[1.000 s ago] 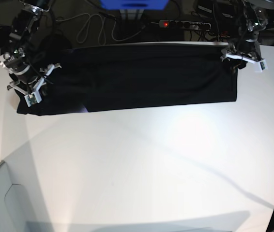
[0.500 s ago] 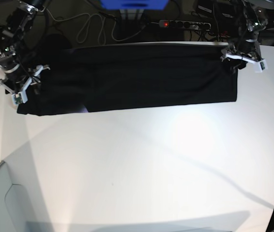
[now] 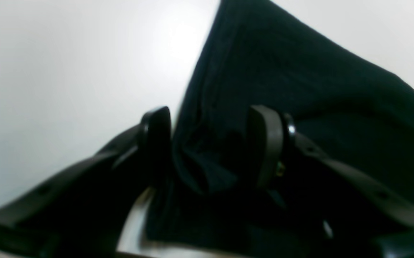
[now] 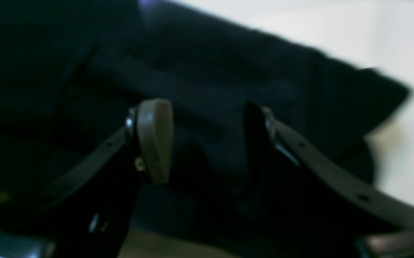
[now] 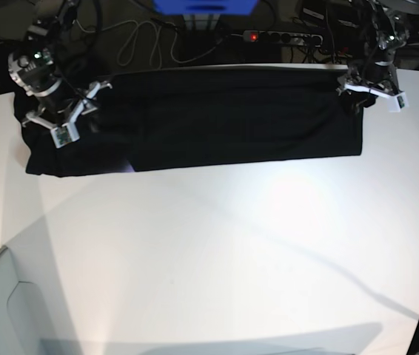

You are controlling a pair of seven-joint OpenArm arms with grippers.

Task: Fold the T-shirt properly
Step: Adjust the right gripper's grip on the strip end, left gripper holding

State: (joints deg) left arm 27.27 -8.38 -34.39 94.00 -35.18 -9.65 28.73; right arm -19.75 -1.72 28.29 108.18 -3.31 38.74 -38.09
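Behind the far edge of the white table (image 5: pixel 217 251) lies a black power strip (image 5: pixel 282 36) with one red light, next to loose grey cables (image 5: pixel 139 41) and a blue box (image 5: pixel 204 7) of which only the lower part shows. Nothing stands between the two arms on the table; its whole near half carries only a long thin shadow.

One T-shirt (image 5: pixel 217 118) is there, black, folded into a long band that lies flat along the far edge of the table, from near the far left corner toward the far right corner. At its lower left a small purple spot of the print peeks out from under the fold.

Two grippers are counted, one at each end of the band. On the base view's right end the left gripper (image 5: pixel 369 90) sits at the far corner of the cloth. Its wrist view shows the left gripper (image 3: pixel 208 147) with jaws spread apart and a bunched fold of the T-shirt (image 3: pixel 300 89) between them; the cloth seems to touch the left finger only, but the picture is dark and I cannot be sure.

On the base view's left end the right gripper (image 5: pixel 72 122) hangs over the cloth, close to the table's left edge. Seen from the wrist, the right gripper (image 4: pixel 207 139) is also spread, with the T-shirt (image 4: pixel 210 64) below and between the fingers, not pinched
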